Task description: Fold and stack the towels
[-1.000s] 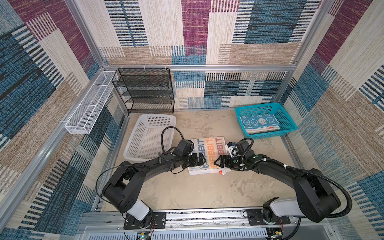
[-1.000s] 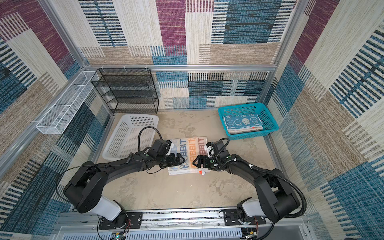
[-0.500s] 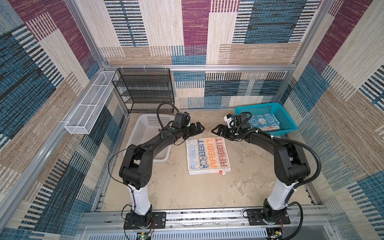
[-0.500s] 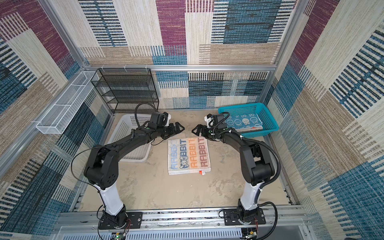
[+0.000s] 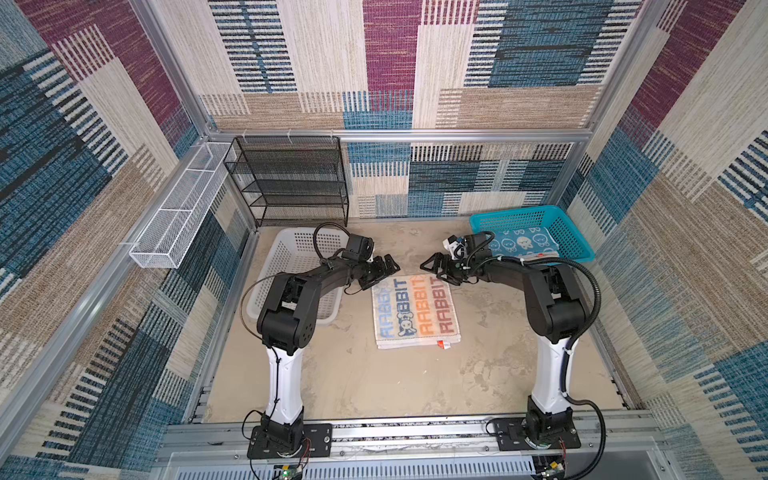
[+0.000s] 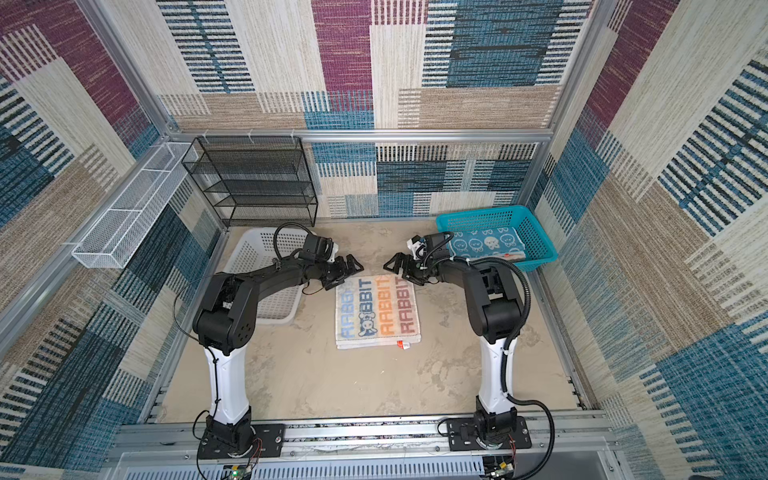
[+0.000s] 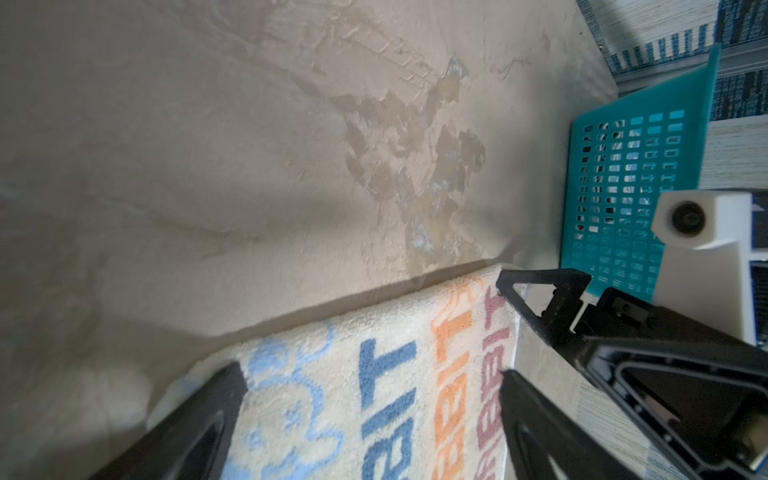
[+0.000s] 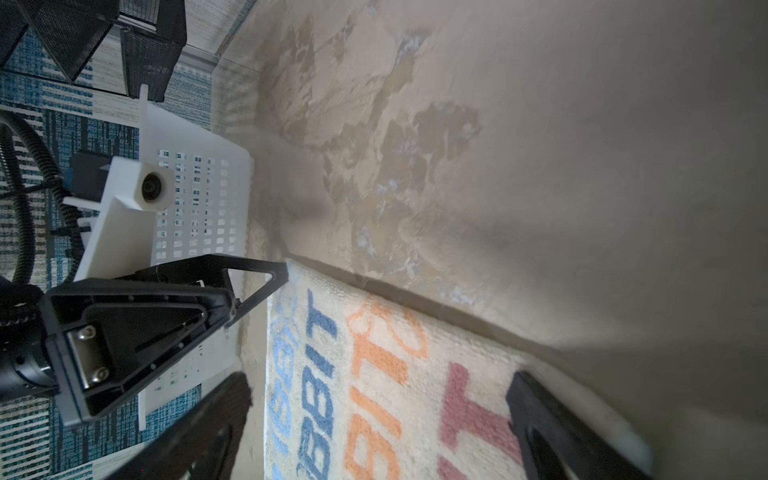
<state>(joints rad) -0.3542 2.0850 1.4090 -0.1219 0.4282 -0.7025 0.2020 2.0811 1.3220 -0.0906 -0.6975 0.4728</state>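
Both arms reach forward with elbows bent. The left end effector (image 5: 385,272) and right end effector (image 5: 436,271) sit at the 2 far corners of the lettered towel (image 5: 415,311), jaws spread wide and empty. The towel lies folded flat mid-tabletop (image 5: 374,386). Only the top views show the blue towel (image 5: 521,245) inside the teal basket (image 5: 579,249).

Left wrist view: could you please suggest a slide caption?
Open left pincer over the lettered towel, teal basket nearby.

Left arm (image 5: 286,307): upright from its base, forearm stretched low, forward and inward.
Left gripper (image 5: 386,268): jaws spread wide, holding nothing.
Right arm (image 5: 552,303): mirrored pose, forearm reaching inward.
Right gripper (image 5: 432,266): jaws spread wide, holding nothing, tips facing its counterpart, apart.
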